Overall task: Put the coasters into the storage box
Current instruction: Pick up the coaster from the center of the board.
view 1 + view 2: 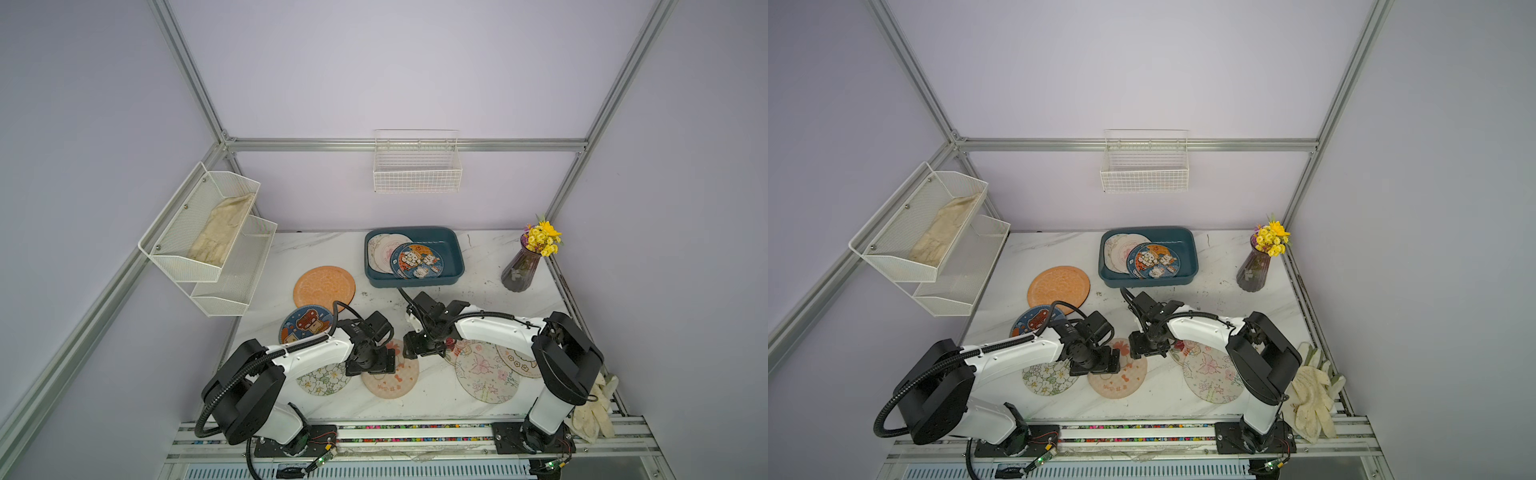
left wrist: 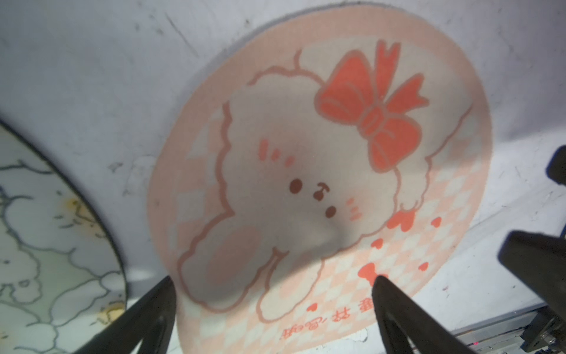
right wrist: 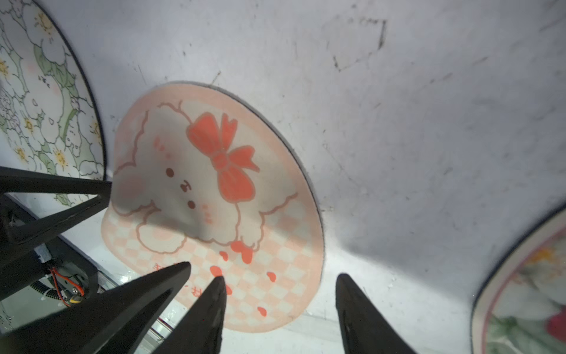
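Scuffed white marbled tabletop [image 1: 478,266] carries everything, and near its front edge both arms bend over the same pink cartoon coaster [image 1: 390,378]. Over the coaster's 9 o'clock side hangs the left gripper [image 2: 274,280], jaws spread wide and empty. At roughly the 2 o'clock rim the right gripper [image 3: 277,277] stands about half open and holds nothing. One of its fingertips is above the checked border and the other above bare table, so the edge lies between them and this arm looks better placed to pinch. Being round, the coaster has no long axis, and it seems flat rather than rippled. A floral coaster [image 1: 320,382] lies at its 9 o'clock and a butterfly coaster [image 1: 486,374] at 3. Well apart at about 12 o'clock sits the storage box [image 1: 415,283], a few coasters in its left half. Lavender walls close the cell behind.
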You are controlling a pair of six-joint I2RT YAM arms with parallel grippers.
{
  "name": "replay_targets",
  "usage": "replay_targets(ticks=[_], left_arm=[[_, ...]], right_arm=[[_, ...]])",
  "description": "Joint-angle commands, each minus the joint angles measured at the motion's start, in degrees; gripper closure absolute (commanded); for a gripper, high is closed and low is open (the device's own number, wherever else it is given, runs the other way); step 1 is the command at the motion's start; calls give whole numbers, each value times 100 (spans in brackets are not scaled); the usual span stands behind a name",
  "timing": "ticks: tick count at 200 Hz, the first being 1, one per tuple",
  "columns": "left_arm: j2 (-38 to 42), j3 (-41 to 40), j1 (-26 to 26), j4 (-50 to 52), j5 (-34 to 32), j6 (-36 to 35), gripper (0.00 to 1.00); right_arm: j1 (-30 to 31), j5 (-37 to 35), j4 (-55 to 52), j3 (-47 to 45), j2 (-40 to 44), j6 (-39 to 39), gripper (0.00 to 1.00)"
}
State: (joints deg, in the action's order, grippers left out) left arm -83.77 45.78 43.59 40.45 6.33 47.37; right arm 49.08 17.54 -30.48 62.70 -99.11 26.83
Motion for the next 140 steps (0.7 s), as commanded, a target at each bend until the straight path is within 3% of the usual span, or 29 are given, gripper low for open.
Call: replay_targets(ticks=[1,67,140], left_arm=[[183,81,35,33,-97,26,3],[502,-114,40,86,-169,175,4],[120,-111,53,-52,-18,75,10]], right_arm=[[33,-195,14,-142,-49,111,42],[32,-230,222,-236,-138,182,41],[82,-279,309,-258,-332,268,42]])
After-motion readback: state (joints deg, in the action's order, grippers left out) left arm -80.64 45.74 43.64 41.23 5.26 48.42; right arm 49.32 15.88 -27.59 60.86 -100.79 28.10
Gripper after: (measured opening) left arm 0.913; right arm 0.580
